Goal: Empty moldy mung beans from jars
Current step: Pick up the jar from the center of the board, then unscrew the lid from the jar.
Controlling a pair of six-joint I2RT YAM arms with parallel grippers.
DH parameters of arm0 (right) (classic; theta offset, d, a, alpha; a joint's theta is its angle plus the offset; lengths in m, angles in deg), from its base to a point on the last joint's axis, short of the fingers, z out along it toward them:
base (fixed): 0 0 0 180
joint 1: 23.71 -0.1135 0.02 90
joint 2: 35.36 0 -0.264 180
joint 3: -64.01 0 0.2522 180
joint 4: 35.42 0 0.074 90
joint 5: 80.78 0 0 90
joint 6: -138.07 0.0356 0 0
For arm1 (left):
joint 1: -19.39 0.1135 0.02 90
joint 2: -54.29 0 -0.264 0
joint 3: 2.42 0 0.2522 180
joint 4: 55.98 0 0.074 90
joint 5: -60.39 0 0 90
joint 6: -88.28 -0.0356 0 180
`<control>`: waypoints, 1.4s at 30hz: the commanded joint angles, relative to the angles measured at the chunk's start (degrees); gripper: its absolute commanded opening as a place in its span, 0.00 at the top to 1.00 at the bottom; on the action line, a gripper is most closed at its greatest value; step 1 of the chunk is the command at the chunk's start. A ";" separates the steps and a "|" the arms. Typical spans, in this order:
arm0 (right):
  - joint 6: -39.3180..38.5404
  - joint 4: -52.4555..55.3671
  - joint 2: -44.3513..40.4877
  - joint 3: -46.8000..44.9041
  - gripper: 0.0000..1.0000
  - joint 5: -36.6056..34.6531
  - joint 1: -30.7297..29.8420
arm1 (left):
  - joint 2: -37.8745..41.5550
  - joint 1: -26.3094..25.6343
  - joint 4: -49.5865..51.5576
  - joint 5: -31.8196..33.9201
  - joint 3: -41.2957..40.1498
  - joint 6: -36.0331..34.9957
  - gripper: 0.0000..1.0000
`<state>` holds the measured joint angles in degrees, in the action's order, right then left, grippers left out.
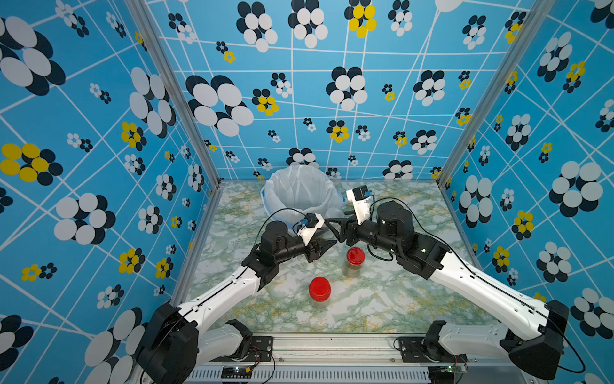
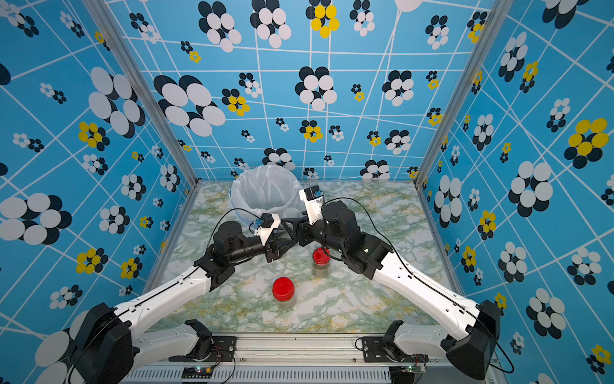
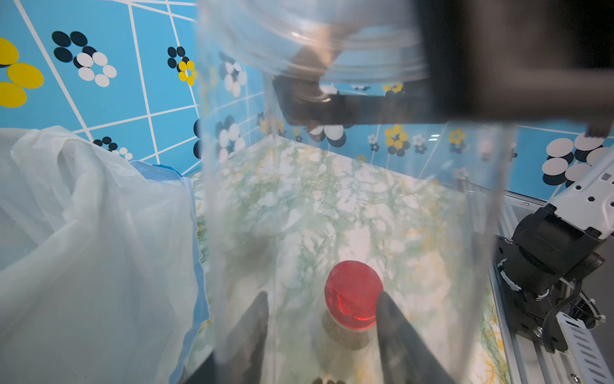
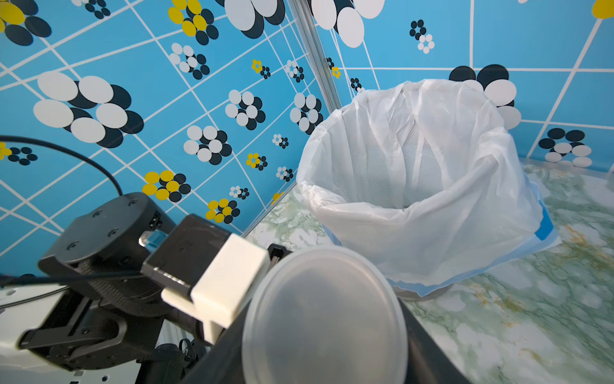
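A tall clear jar [image 3: 332, 199] is held between the arms in front of the bin, and my left gripper [image 3: 322, 296] is shut on its body. Only a few dark grains show at its base. My right gripper [image 4: 325, 299] is opening around the jar's translucent lid [image 4: 324, 332]. In both top views the left gripper [image 1: 327, 247] and right gripper [image 1: 332, 223] are close together. Two red-lidded jars [image 1: 355, 262] [image 1: 319, 292] stand upright on the table nearer the front. Olive mung beans [image 3: 342, 335] show through one jar's wall.
A bin lined with a white plastic bag [image 1: 275, 199] [image 4: 415, 199] stands open at the back of the marbled table [image 1: 398, 299], just behind the grippers. Patterned blue walls close in the left, right and back sides.
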<state>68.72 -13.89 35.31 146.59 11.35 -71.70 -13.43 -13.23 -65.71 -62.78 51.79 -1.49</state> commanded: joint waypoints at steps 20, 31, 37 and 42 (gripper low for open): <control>2.18 9.32 14.46 28.10 0.21 12.88 12.87 | 1.56 2.74 29.56 8.83 20.17 4.97 0.78; 1.85 19.11 30.36 46.17 0.20 27.69 14.50 | -0.26 7.19 33.74 9.27 24.81 5.04 0.78; 6.02 11.87 29.02 41.88 0.19 32.27 14.50 | -0.57 8.40 32.72 9.00 24.33 5.12 0.78; 9.73 7.18 27.67 39.20 0.18 36.14 14.54 | -0.56 8.97 31.74 8.27 23.54 5.18 0.78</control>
<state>75.49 -2.74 65.63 187.35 43.04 -57.25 -13.94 -4.80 -31.44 -53.58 74.52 3.26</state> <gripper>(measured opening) 0.816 0.524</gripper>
